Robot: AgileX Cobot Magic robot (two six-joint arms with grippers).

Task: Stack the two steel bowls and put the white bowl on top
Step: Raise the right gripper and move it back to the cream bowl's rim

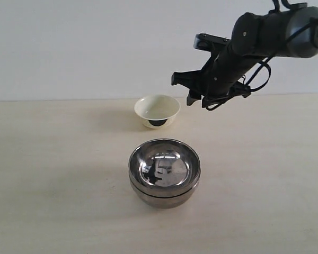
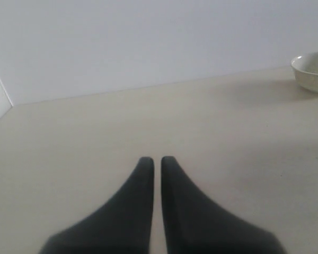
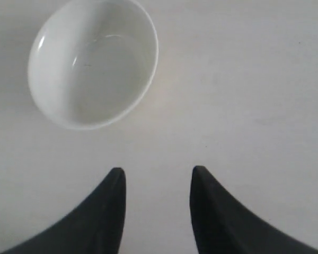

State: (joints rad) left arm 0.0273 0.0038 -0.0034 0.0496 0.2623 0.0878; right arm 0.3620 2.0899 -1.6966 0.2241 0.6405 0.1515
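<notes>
White bowl point(image 1: 157, 110) rests just beside and below the right end effector point(image 1: 183, 89), which is spread and empty.

The exterior camera looks down a little, across the table point(image 1: 53, 185) to the wall point(image 1: 69, 47). The left wrist camera sits low, looking along the table. The right one looks straight down. All see the white bowl point(image 1: 157, 110).
</notes>
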